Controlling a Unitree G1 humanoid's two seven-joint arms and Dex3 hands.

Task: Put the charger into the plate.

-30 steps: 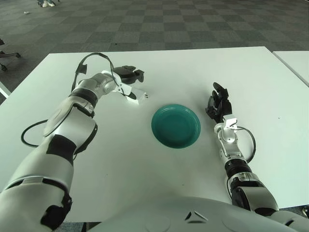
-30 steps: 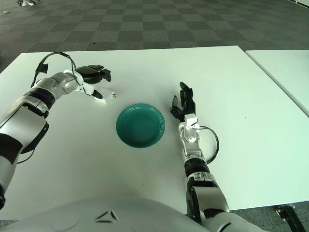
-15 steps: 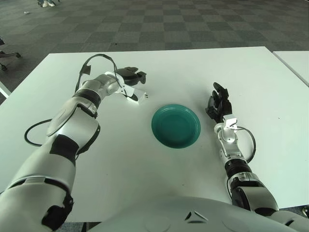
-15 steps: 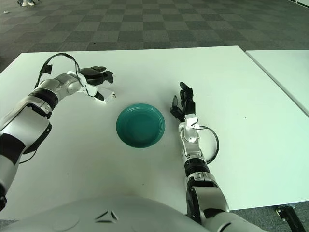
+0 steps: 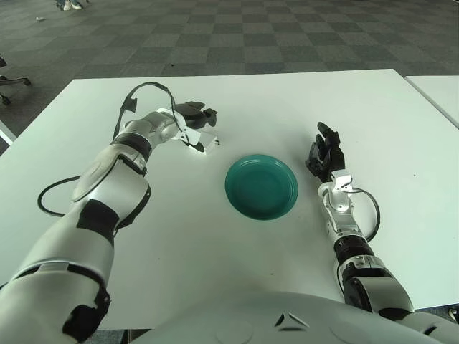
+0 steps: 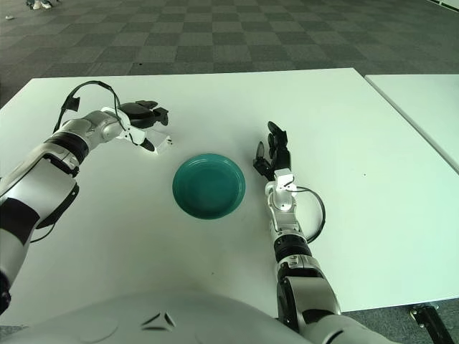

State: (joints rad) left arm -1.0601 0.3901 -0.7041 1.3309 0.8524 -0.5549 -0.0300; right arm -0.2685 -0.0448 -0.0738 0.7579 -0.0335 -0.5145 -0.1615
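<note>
A small white charger lies on the white table, left of and a little beyond the teal plate, which holds nothing. My left hand hovers right over the charger, its dark fingers arched above it and its thumb beside it, not closed on it. My right hand hovers idle above the table just right of the plate, fingers relaxed and empty.
A black cable loops off my left forearm. A second white table stands at the far right across a narrow gap. The table's far edge borders grey checkered carpet.
My left hand has shifted slightly towards the charger and settled lower over it. The charger, the plate and my right hand have not moved.
</note>
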